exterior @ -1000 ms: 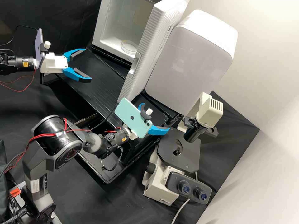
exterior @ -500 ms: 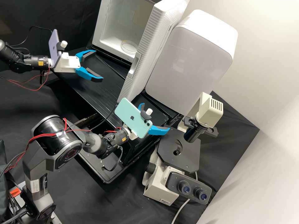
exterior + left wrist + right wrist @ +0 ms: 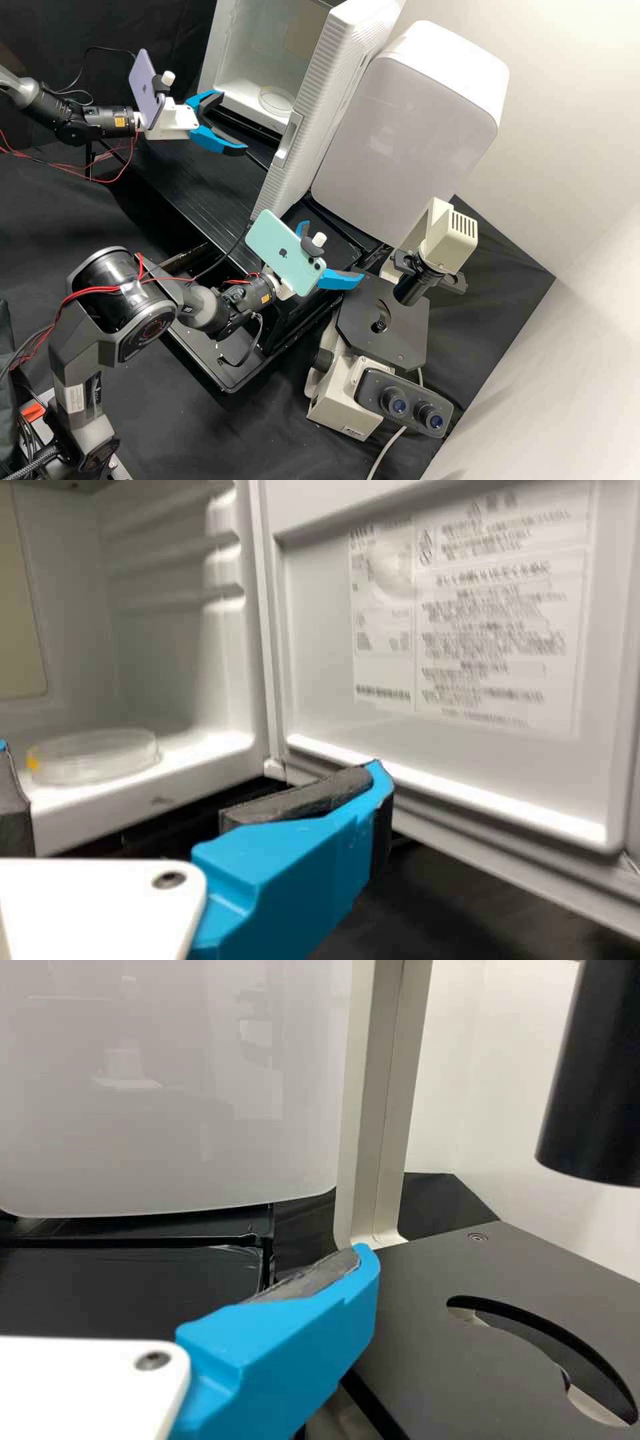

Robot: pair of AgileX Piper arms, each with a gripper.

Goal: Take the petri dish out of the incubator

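Note:
The clear petri dish [image 3: 275, 100] lies on the floor of the white incubator [image 3: 233, 53], whose door [image 3: 320, 100] stands swung open. My left gripper [image 3: 230, 124] hovers open just outside the incubator's lower front edge, a short way from the dish. In the left wrist view the petri dish [image 3: 92, 755] sits inside the chamber, beyond the blue finger [image 3: 310, 830]. My right gripper [image 3: 333, 257] is open and holds nothing, low beside the microscope stage [image 3: 387, 320]. One of its fingers [image 3: 320, 1290] shows in the right wrist view next to the stage [image 3: 500, 1300].
A black ridged tray [image 3: 200, 193] runs in front of the incubator. A large white box [image 3: 413, 127] stands right of the door. The microscope [image 3: 380, 393] sits at the front right. The open door walls off the right side of the chamber.
My left arm has travelled from the far left toward the incubator's opening, its gripper staying open. The right arm has not moved.

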